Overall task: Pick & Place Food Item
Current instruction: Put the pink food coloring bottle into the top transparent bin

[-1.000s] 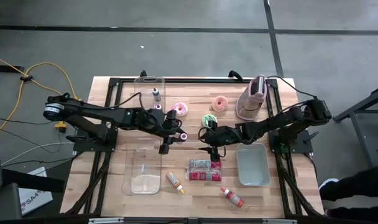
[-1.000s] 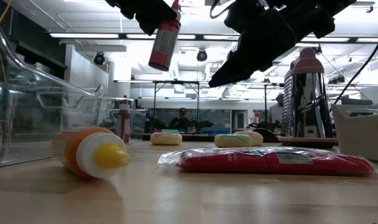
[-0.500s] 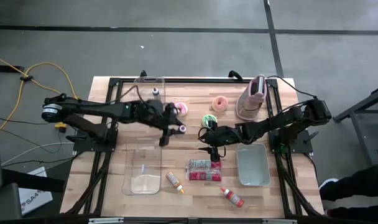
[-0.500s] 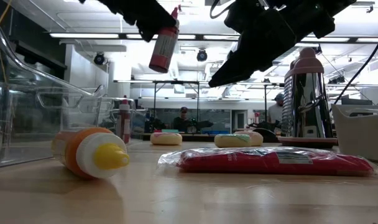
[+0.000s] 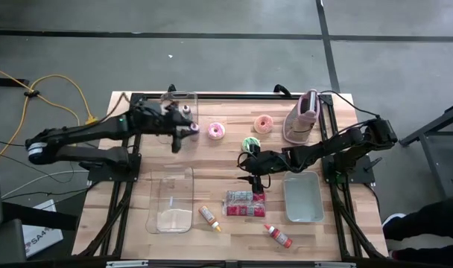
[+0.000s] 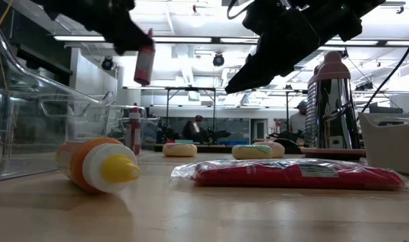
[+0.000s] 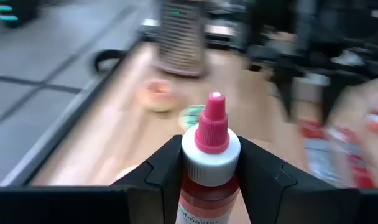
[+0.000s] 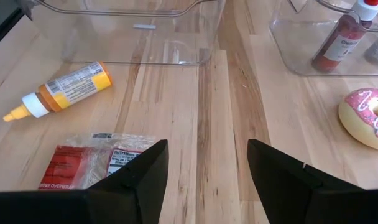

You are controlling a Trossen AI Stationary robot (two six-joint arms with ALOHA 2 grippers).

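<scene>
the left gripper [image 7: 209,171] hangs above the far-left part of the tabletop [image 5: 234,149], its jaws clamped on the red sauce bottle [image 7: 209,163] just under the white collar, pink cap pointing away from the wrist. gripping it by the shoulder keeps the bottle from slipping, and the low view shows it well clear of the wood, tilted a little. seen from above, the gripper sits over the clear bin [image 5: 180,104] at the back edge, where another bottle [image 5: 186,112] already stands — so the carry looks aimed at that bin, a judgement from position only.

the right gripper [image 8: 204,165] waits near the middle of the tabletop, jaws wide apart and holding nothing, poised over the red packet [image 8: 92,163]. an orange bottle [image 8: 61,89] lies on its side near a second clear bin [image 5: 171,199], and a pink doughnut [image 8: 368,117] rests off to one side — both untouched.

what remains, it seems, is to bring the red sauce bottle fully over the bin's opening and lower it before letting go; the bin's rim is the likely snag.
</scene>
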